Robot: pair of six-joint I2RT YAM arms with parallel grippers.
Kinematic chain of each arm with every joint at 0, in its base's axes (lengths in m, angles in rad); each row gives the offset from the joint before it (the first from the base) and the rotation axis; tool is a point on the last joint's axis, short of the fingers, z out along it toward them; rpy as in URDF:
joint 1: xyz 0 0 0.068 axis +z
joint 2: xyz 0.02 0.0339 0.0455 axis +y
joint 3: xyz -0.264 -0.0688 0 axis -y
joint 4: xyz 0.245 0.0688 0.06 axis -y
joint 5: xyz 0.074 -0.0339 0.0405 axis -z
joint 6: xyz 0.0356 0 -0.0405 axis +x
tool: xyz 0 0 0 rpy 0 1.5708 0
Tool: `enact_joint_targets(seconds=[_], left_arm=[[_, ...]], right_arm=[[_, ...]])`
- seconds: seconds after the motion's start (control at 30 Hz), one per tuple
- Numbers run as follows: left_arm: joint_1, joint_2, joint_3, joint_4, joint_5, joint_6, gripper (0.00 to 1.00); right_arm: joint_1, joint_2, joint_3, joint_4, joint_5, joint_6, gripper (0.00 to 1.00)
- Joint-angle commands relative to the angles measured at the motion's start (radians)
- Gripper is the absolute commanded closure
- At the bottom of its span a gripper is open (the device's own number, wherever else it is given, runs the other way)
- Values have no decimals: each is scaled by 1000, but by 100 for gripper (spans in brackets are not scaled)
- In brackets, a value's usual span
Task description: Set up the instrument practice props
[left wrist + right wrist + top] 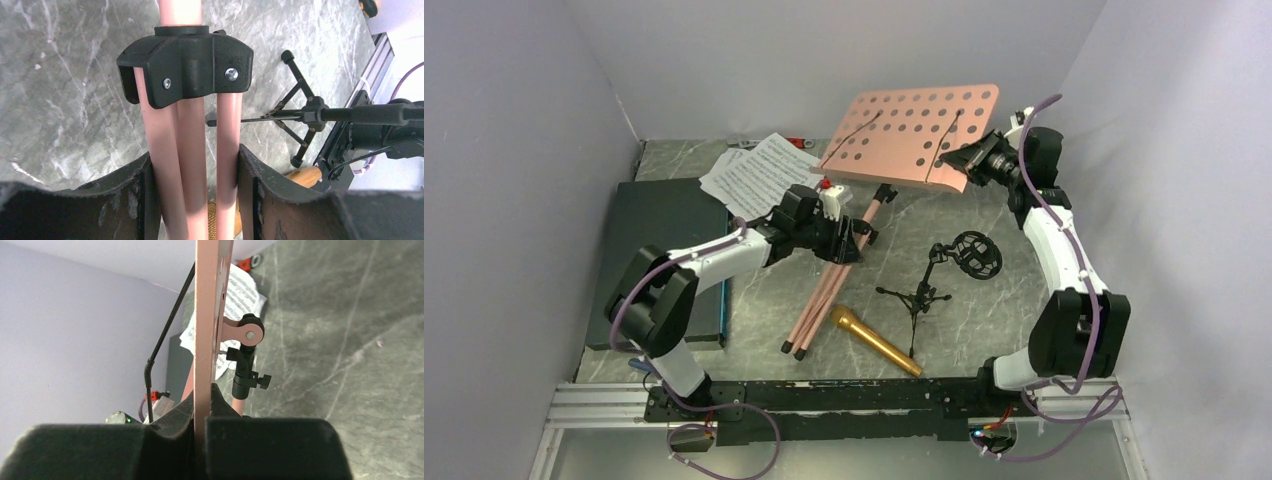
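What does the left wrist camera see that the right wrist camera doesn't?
Only the left wrist view shows the left gripper squeezing the folded pink legs under a black collar, plus the small black mic stand and a bit of the gold microphone. Only the right wrist view shows the right gripper pinching the pink tray edge-on, and the sheet music. Both show the grey marble table.

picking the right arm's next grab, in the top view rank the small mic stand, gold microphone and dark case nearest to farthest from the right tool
From the right tool, shut on the pink music stand:
1. small mic stand, centre-right, toward the arm bases from it.
2. gold microphone, centre, by the near edge.
3. dark case, far left side.
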Motion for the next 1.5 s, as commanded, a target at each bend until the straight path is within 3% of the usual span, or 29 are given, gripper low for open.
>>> enact_joint_targets(seconds=[0.0, 0.23, 0.53, 1.1, 1.47], left_arm=[[1, -150, -1, 130, 30, 48, 97], [1, -261, -61, 215, -42, 91, 97], [1, -331, -57, 294, -95, 144, 97], [1, -445, -167, 618, -158, 324, 98], [1, -408, -249, 826, -146, 406, 97]], right_arm=[[58, -136, 134, 142, -54, -129, 100], [198, -245, 183, 127, -34, -177, 100], [328, -342, 144, 237, -56, -196, 100], [451, -407, 122, 432, -141, -184, 100], [524, -443, 47, 367, -155, -284, 100]])
